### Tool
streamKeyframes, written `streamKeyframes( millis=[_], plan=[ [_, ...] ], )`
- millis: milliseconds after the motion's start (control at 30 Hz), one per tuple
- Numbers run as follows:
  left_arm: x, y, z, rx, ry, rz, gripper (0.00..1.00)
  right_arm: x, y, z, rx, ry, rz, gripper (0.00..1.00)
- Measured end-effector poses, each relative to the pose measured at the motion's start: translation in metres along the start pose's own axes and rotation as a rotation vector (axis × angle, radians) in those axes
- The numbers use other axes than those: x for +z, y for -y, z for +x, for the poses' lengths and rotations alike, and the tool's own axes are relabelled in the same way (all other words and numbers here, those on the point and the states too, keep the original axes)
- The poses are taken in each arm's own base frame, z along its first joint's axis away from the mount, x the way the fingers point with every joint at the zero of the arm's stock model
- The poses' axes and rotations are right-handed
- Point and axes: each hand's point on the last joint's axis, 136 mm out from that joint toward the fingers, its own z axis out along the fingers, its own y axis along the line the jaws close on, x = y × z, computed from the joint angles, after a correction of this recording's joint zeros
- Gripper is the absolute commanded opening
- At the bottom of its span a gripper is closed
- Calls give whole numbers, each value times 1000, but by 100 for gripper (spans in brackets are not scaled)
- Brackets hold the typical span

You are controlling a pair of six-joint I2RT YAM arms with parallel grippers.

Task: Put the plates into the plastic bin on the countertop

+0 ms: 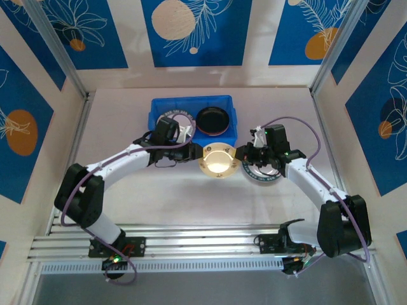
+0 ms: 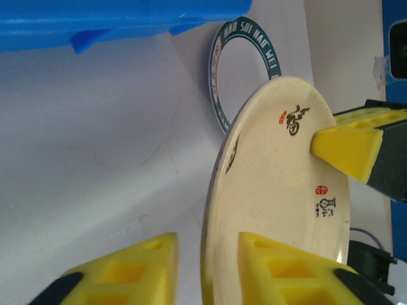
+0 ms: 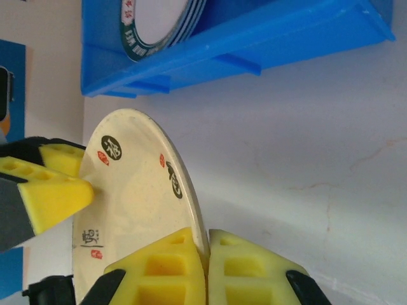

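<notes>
One camera hangs high behind the arm bases, looking down and away over the whole countertop (image 1: 191, 203). Each wrist camera rides close behind its own yellow fingers (image 2: 127, 273), low over the surface. Both meet on the cream plate (image 2: 280, 190) from left and right, blue bin (image 2: 95, 19) beyond.

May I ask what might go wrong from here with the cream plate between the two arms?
The right end effector pinches the rim of the cream round ceramic plate; with the left end effector loose around the opposite rim, it may slip. A fall could strike the teal-lettered white plate nearby.
</notes>
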Motion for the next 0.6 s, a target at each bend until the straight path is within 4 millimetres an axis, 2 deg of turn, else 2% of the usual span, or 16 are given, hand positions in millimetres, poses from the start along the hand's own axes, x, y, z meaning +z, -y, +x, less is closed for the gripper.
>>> streamKeyframes(
  millis=[33,100,133,200,233,333,400,500,600],
  plan=[
    [0,0,-1,-6,5,3,26,1,-2,-2,0,4,-10,0],
    [0,2,-4,-13,13,8,4,2,-7,-8,-2,9,-24,0],
    [-1,2,-5,-19,18,9,0,3,-7,-11,-5,13,-22,0],
    [-3,2,-11,-34,33,14,0,5,-9,-15,-8,11,-26,0],
    [-4,2,-13,-41,38,14,0,6,-10,-18,-10,13,-27,5],
    [-8,1,-22,-48,56,14,0,7,-12,-27,0,21,-29,31],
    [-9,2,-28,-35,62,8,0,4,-10,-36,17,43,-20,43],
    [-15,1,-45,-24,80,-18,0,-7,-5,-55,30,99,0,45],
    [-28,-1,-71,-11,126,-50,0,-19,-3,-74,36,153,20,45]
  ],
)
